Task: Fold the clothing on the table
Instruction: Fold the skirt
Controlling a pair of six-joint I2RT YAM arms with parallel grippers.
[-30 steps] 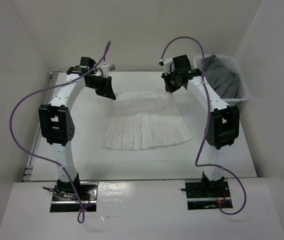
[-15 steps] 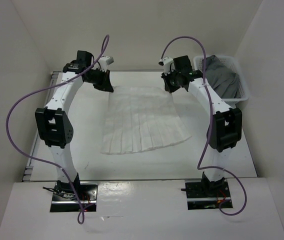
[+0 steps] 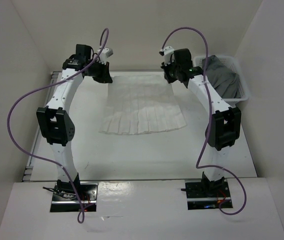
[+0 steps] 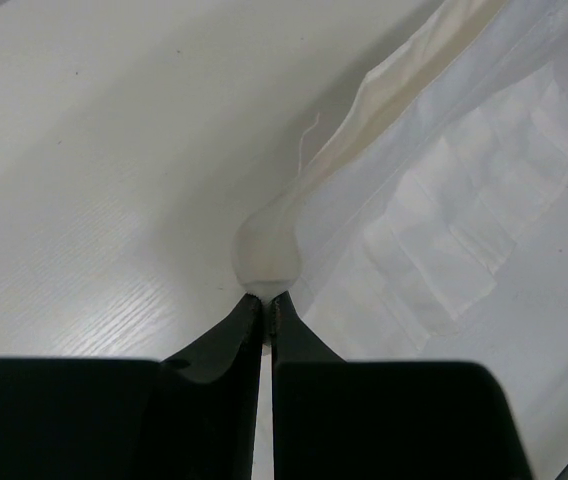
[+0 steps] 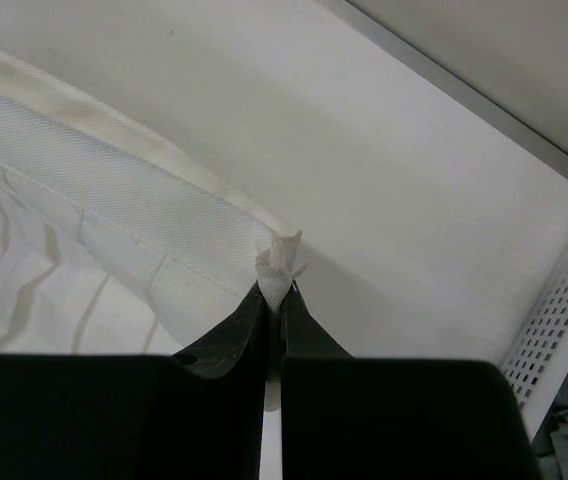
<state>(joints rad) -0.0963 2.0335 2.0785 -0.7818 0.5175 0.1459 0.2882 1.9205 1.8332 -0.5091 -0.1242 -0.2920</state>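
The room was a plain white box with three white walls (image 3: 142, 30) around a big white table (image 3: 132, 155). The table was smooth and flat, with a metal rail (image 3: 28, 167) along its side, to the left of the skirt.

Closest to the camera, nearer than the skirt, two arm bases (image 3: 74, 195) sat on a white board. From there two white and black arms rose up, the left arm (image 3: 57, 125) to the left of the skirt and the right arm (image 3: 222, 125) to its right. Two purple cables (image 3: 19, 100) looped beside them, one for each arm.

One white pleated skirt (image 3: 142, 107) lay in the middle of the table. Its wide hem was on the near side and rested flat on the table. Its narrow top edge was on the far side and stretched between the two grippers.

The left gripper (image 4: 266, 298) was clenched on the skirt's far left corner, with a small bunch of cloth at its tips. The right gripper (image 5: 276, 290) was clenched on the far right corner in the same way.

To the far right of the skirt stood one white mesh basket (image 3: 246, 95). One dark grey garment (image 3: 224, 75) was piled inside it.
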